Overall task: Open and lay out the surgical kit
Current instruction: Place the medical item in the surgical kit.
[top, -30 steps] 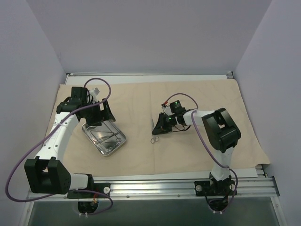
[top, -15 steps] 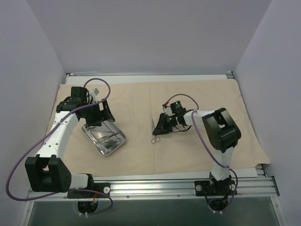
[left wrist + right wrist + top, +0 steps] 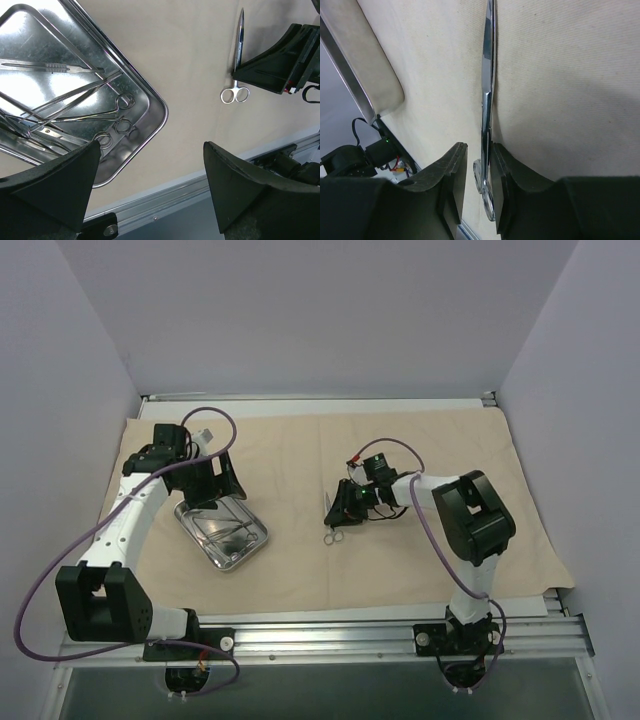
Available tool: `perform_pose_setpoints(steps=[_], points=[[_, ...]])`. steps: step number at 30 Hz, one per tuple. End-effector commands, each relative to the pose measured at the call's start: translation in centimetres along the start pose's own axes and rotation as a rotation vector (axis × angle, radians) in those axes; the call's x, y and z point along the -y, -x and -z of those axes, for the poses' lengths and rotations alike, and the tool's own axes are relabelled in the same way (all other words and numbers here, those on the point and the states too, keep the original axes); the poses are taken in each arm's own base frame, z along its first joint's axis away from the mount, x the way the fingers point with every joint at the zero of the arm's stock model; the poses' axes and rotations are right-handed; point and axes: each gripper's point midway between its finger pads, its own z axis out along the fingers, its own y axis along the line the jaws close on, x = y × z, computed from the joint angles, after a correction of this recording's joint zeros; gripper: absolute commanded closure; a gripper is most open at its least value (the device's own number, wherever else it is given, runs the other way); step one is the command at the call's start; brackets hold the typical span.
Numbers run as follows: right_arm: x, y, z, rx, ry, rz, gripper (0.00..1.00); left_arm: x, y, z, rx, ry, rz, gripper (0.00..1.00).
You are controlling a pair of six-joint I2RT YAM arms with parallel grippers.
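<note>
cloth: the beige cloth wrap (image 3: 420, 570) lies opened out flat on the table, under both of your arms.
tray: the shiny rectangular steel tray (image 3: 256, 540) sits on the cloth at 9 o'clock from its middle, turned corner-on to you.
in the tray: slim steel instruments (image 3: 75, 100) lie crossed over one another. in the left wrist view, several ring handles gather toward the tray's 3 o'clock corner. you cannot count them for certain.
scissors: one pair of steel ring-handled scissors (image 3: 487, 75) lies alone on the cloth near its middle, at 3 o'clock from the tray and well apart from it. in the top view the tips point to 12 o'clock and the rings to 6 o'clock.
right gripper: your right gripper (image 3: 477, 147) reaches in from 3 o'clock, low over the cloth, with one finger on each side of the scissors. its jaws are parted only a little. a strip of cloth shows between one finger and the steel, so nothing is clamped, and the scissors lie flat.
left gripper: your left gripper (image 3: 152, 150) hangs over the tray's 12 o'clock end, jaws spread wide, with nothing between them.
</note>
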Motion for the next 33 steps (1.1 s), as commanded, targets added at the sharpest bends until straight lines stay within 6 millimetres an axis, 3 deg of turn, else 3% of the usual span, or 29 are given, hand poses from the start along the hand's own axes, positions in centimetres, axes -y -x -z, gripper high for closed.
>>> perform_pose_setpoints(steps=[1,8,18,19,21,22,24,25,28,33], points=[[2.0,-0.8,1.0,0.006,-0.121,0.007,0.73,-0.1,0.5,0.0,0.003,-0.002,-0.01,0.07],[1.6,-1.1,2.2,-0.016,-0.16,0.045,0.63,-0.1,0.3,-0.4,-0.013,-0.01,0.007,0.07],[1.7,-1.2,2.1,-0.05,-0.237,0.133,0.64,-0.2,-0.1,-0.8,-0.032,-0.012,0.012,0.07],[1.5,-0.2,2.1,-0.022,-0.266,0.148,0.66,-0.3,-0.2,-0.8,-0.033,-0.012,0.011,0.07],[1.6,-0.3,1.9,-0.038,-0.336,0.183,0.7,-0.2,-0.1,-0.7,-0.032,-0.014,0.008,0.07],[0.9,1.5,2.2,0.014,-0.396,0.227,0.71,-0.2,-0.1,-0.6,-0.031,-0.014,0.006,0.07],[1.0,1.2,2.5,-0.008,-0.515,0.27,0.71,-0.2,0.0,-0.5,-0.029,-0.012,0.003,0.08],[1.3,2.0,2.9,0.018,-0.588,0.293,0.69,-0.2,0.0,-0.5,-0.027,-0.012,0.001,0.08],[-0.3,3.1,2.9,0.038,-0.666,0.347,0.65,-0.3,-0.1,-0.7,-0.03,-0.014,0.002,0.08],[0.7,4.4,3.2,0.045,-0.824,0.348,0.65,-0.3,-0.3,-0.9,-0.041,-0.017,0.008,0.08]])
